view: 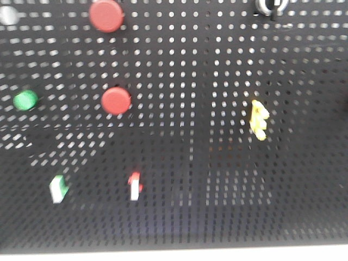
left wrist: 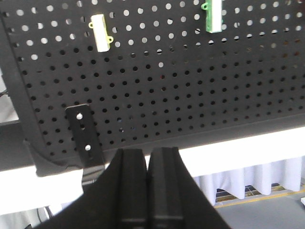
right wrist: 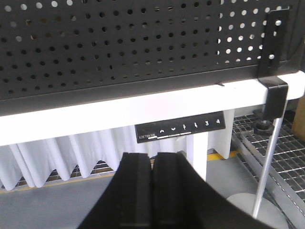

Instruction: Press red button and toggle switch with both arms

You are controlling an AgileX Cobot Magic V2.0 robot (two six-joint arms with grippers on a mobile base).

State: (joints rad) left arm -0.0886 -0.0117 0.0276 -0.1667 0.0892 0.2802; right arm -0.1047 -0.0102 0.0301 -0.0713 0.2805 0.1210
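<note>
Both grippers are pressed together, holding nothing: the left gripper (left wrist: 147, 191) and right gripper (right wrist: 153, 191) face the desk's (right wrist: 71, 114) front edge. On the board (view: 217, 190), a red button (view: 116, 100) sits above a red switch (view: 135, 186), nearer the desk's left edge.

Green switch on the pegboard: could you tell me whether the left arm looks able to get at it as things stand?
Probably yes. The left pincer, shut, sits low before the pegboard, and the left wrist view shows only open panel between it and the green switch higher up.
</note>
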